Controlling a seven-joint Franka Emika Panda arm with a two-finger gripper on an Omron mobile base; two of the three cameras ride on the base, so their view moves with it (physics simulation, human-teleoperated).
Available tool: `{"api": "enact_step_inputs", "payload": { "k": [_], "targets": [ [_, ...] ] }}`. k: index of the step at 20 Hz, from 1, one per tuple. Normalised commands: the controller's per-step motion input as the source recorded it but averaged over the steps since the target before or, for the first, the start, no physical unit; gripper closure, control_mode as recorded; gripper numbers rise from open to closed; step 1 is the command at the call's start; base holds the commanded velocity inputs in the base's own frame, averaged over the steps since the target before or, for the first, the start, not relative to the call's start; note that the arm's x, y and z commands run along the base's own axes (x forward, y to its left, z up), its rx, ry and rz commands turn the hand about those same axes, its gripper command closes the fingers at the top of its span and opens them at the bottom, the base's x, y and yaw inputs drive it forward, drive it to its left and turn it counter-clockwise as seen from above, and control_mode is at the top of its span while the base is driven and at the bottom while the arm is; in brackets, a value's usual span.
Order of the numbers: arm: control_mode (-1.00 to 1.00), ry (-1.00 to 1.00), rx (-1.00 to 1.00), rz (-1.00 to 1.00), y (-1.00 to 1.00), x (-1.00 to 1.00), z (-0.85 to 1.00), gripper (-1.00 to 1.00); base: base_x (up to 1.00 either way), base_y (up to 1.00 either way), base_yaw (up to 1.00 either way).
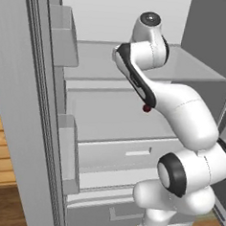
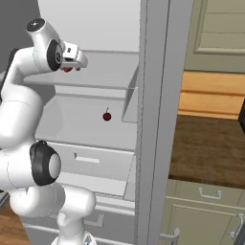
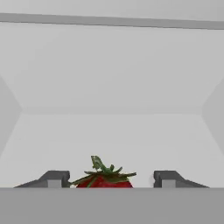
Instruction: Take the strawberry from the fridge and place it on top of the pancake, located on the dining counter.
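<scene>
The glossy red strawberry (image 3: 104, 179), topped with a jagged green cap, sat between the end effector (image 3: 111, 179)'s two dark blocky fingertips (image 3: 54, 178) on a smooth white shelf (image 2: 103, 76) inside the open fridge (image 1: 29, 103). Gaps remained on both sides, so the jaws stood apart without gripping. A darker round cherry (image 2: 107, 116) with a thin stem lay on the shelf below.

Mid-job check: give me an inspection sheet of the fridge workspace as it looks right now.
Surface: white fridge shelf, upper level, where the hand works.
Job's things: strawberry lies between the finger tips; fridge doors open.
Clutter: cherry with stem on the lower shelf, apart from the hand.
Grippers: gripper jaws stand either side of the strawberry with gaps showing; not gripping yet.
Cables: nothing seen.
Surroundings: wooden counter top and green cabinets to the right.
</scene>
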Motion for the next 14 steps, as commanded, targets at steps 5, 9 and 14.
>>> {"api": "enact_step_inputs", "payload": {
  "k": [5, 9, 14],
  "targets": [
    [-1.0, -0.09, 0.0, 0.0, 0.02, -0.08, -0.01, 1.0, 0.0, 0.0, 0.0],
    [-1.0, -0.18, 0.0, 0.01, 0.0, -0.58, 0.02, 1.0, 0.0, 0.0, 0.0],
    [-1.0, -0.15, 0.0, 0.01, -0.03, -0.95, 0.15, 1.0, 0.0, 0.0, 0.0]
  ]
}}
